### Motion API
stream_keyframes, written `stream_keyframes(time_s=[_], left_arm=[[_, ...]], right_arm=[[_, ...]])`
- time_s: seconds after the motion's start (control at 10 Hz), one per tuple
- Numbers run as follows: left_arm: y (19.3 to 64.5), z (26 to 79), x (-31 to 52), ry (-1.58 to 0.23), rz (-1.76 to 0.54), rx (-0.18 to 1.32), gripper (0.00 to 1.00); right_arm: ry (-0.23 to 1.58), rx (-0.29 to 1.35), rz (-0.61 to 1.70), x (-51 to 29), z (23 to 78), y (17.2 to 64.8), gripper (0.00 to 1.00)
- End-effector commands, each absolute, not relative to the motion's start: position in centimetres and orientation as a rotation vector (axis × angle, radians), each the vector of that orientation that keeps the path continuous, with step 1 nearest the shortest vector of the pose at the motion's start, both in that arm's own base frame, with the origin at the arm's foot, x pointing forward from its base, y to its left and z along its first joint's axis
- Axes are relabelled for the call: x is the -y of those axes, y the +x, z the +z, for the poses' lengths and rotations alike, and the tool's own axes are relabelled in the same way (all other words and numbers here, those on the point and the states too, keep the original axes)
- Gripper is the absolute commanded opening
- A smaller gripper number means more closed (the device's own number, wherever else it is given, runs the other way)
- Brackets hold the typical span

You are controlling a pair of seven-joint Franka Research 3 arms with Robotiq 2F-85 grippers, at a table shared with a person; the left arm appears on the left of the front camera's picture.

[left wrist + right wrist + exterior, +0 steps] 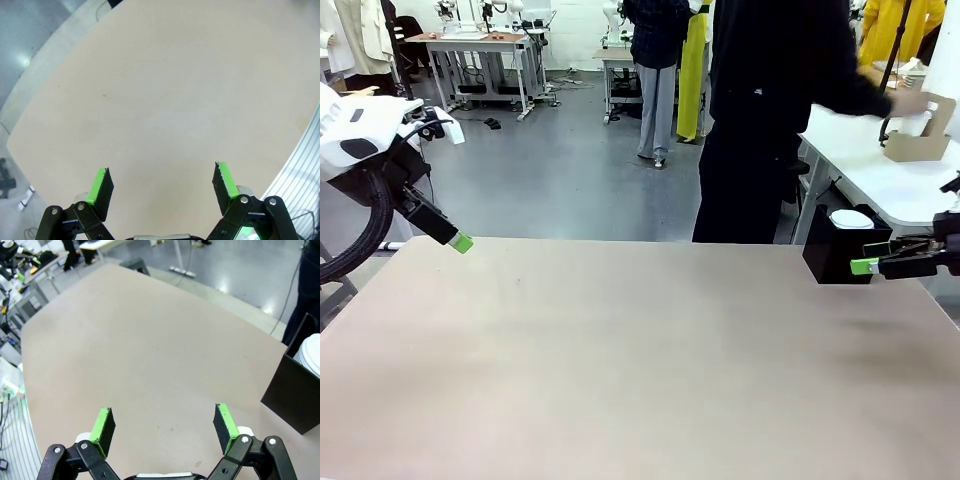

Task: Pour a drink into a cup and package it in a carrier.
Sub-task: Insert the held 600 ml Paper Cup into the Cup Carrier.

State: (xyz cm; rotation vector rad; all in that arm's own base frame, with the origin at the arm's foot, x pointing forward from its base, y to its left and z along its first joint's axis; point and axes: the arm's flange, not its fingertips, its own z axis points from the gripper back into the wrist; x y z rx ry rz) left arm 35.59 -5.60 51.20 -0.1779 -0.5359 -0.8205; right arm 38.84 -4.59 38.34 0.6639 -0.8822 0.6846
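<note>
The brown cardboard carrier (918, 140) stands on a white side table (880, 180) at the far right, its handle upright. A person in dark clothes (770, 120) reaches a hand (912, 102) over it. Something white sits at the carrier; it is too small to tell whether that is the cup. The drink is out of view. My left gripper (460, 242) (162, 182) hangs open over the table's far left corner, nothing between its green pads. At the right edge my right gripper (868, 264) (165, 426) is open too and holds nothing; it sits beside a black box.
The black box with a white round top (835, 248) (295, 392) stands at the far right corner of the tan table (640, 360), just left of my right gripper. The person stands behind the far edge, turned toward the side table.
</note>
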Motion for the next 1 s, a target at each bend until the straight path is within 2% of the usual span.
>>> stream_keyframes(time_s=[0.0,0.9], left_arm=[[35.55,51.27,5.59,-0.182,-0.812,0.538,1.00],[35.55,51.27,5.59,-0.182,-0.812,0.538,1.00]], right_arm=[[0.673,0.888,0.686,4.54,38.38,38.82,1.00],[0.673,0.888,0.686,4.54,38.38,38.82,1.00]])
